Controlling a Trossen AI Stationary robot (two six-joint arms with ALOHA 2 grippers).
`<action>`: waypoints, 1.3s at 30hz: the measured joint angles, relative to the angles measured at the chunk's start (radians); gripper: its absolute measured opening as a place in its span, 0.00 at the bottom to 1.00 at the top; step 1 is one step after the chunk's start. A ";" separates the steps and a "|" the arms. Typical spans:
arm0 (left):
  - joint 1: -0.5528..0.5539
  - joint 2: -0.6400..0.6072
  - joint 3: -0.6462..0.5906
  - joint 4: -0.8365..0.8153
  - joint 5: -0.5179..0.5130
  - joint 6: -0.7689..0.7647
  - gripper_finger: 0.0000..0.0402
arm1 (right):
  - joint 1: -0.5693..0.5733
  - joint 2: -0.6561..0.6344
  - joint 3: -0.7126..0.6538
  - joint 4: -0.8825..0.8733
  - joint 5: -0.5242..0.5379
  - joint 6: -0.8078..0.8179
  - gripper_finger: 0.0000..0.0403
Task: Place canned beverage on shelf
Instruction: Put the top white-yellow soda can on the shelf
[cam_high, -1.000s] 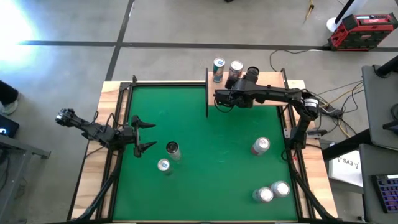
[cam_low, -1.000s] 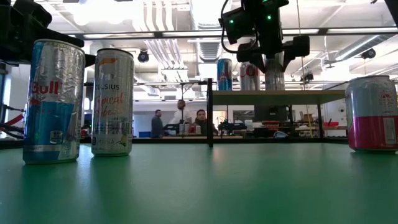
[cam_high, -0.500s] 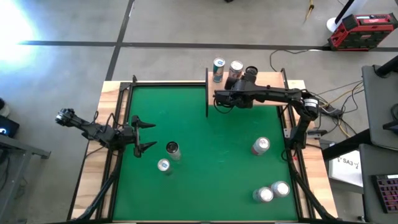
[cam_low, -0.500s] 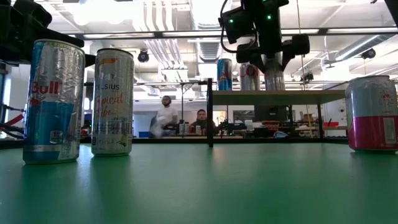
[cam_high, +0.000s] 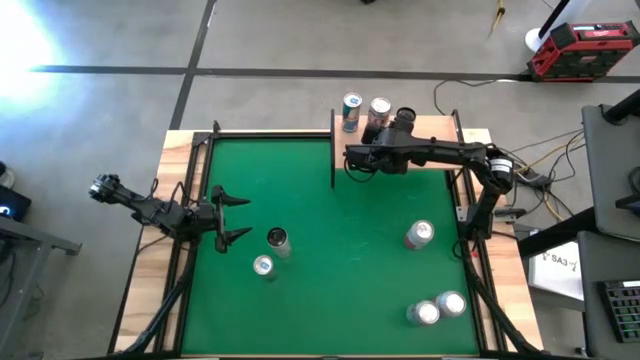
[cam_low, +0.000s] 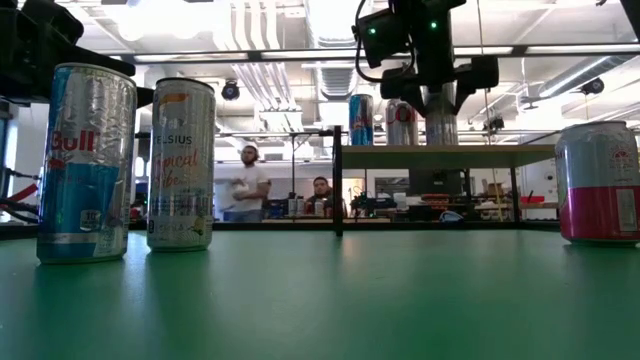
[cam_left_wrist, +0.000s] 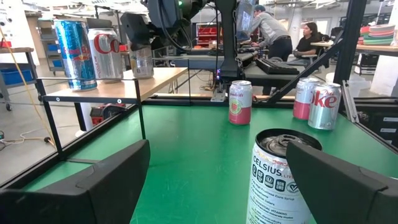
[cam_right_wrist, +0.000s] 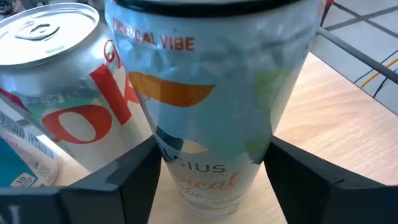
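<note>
The pale-wood shelf (cam_high: 430, 132) stands at the table's far edge, right of the middle. On it stand a Red Bull can (cam_high: 351, 106) and a Coke can (cam_high: 380, 108). My right gripper (cam_right_wrist: 214, 171) is over the shelf (cam_right_wrist: 336, 124), shut on a Celsius can (cam_right_wrist: 211, 93) next to the Coke can (cam_right_wrist: 56, 74). In the low view this can (cam_low: 441, 120) stands on the shelf top (cam_low: 480, 152). My left gripper (cam_high: 232, 219) waits open and empty at the table's left, with a second Celsius can (cam_left_wrist: 283, 174) just beyond its fingers. My right gripper pinches the Celsius can's upper side wall between its two fingers (cam_right_wrist: 134, 180), one on each side. The fingers come from above, slanting down. The can is upright with its bottom on the shelf board.
On the green felt stand a Celsius can (cam_high: 277, 239) and a Red Bull can (cam_high: 263, 266) near my left gripper. A pink can (cam_high: 420, 234) stands at the right, and two more cans (cam_high: 437, 308) at the near right. People move in the room behind (cam_low: 245, 185).
</note>
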 joint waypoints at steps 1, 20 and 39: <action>0.000 0.000 0.000 0.000 0.000 0.000 0.90 | 0.000 0.000 0.000 0.000 0.000 -0.005 0.64; 0.000 0.000 0.000 0.000 0.000 0.000 0.90 | 0.061 -0.063 0.000 -0.003 -0.069 -0.059 0.91; 0.000 0.000 0.000 0.000 0.000 0.000 0.90 | 0.018 -0.163 0.269 -0.036 -0.364 -0.323 0.91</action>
